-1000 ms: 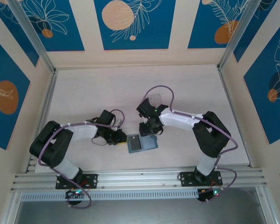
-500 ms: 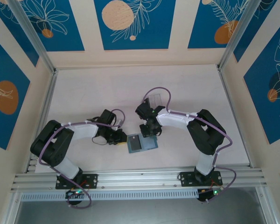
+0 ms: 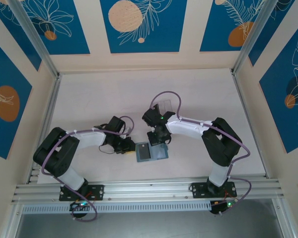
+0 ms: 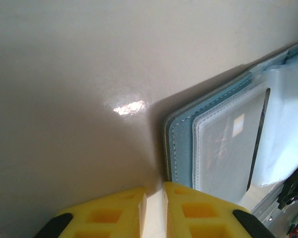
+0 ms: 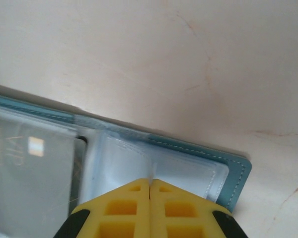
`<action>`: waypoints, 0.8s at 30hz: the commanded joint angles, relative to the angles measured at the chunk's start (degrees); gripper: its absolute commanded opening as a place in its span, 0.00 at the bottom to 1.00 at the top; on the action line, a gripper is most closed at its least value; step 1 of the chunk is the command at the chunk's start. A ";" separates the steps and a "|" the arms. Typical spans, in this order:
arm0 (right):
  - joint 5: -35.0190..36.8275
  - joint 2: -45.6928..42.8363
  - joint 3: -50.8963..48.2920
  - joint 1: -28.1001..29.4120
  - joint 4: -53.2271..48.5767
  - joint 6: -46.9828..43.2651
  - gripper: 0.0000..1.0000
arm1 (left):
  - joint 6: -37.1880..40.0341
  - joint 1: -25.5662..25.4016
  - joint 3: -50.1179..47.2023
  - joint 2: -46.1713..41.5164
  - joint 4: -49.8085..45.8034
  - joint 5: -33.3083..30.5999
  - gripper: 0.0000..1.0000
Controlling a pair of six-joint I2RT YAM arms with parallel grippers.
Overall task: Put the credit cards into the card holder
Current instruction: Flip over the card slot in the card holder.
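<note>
Left gripper (image 3: 124,148) lies low on the pale table (image 3: 99,99), just beside the left edge of the open card holder (image 3: 161,153). In its wrist view the yellow fingers (image 4: 186,208) stand almost together with only a thin slit between them, and the teal corner of the card holder (image 4: 181,148) meets the right-hand finger. Whether they nip the cover I cannot tell. The teal wallet lies spread flat between the two arms, near the table's front edge. A dark credit card (image 4: 228,148) sits inside the cloudy sleeve of its left half, seen from above as a dark rectangle (image 3: 143,151). Right gripper (image 3: 157,141) hangs over the wallet's right half, its yellow fingers pressed tight together (image 5: 149,182) with their tips at the clear pocket leaves. Its wrist view also shows the teal border (image 5: 238,173) and the pocketed card (image 5: 35,168). Further back, behind the right arm, stands a clear plastic box (image 3: 164,106).
</note>
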 commanded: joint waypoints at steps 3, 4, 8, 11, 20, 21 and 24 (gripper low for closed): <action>-5.43 -1.43 1.81 -0.15 -1.28 0.75 0.01 | -4.11 -5.65 -0.86 5.44 10.04 0.97 0.18; -7.66 -1.48 1.68 -0.61 -0.49 0.98 0.02 | -4.53 -6.12 -0.80 5.73 10.63 0.85 0.18; -14.52 -0.80 0.85 -2.05 2.76 2.57 0.13 | -6.58 -7.64 -0.86 7.21 13.30 1.07 0.18; -18.10 -0.12 0.16 -2.46 5.24 4.40 0.21 | -8.01 -8.62 -0.85 8.16 15.28 1.03 0.17; -28.71 -1.11 -7.21 -4.08 15.87 12.46 0.32 | -10.59 -9.96 -1.55 10.01 19.18 1.01 0.17; -29.40 -1.54 -8.48 -4.19 16.95 13.59 0.32 | -10.71 -9.96 -1.61 10.14 19.28 0.96 0.17; -29.56 -3.36 -11.46 -4.04 18.93 15.96 0.35 | -10.61 -9.96 -1.81 10.23 19.42 0.88 0.17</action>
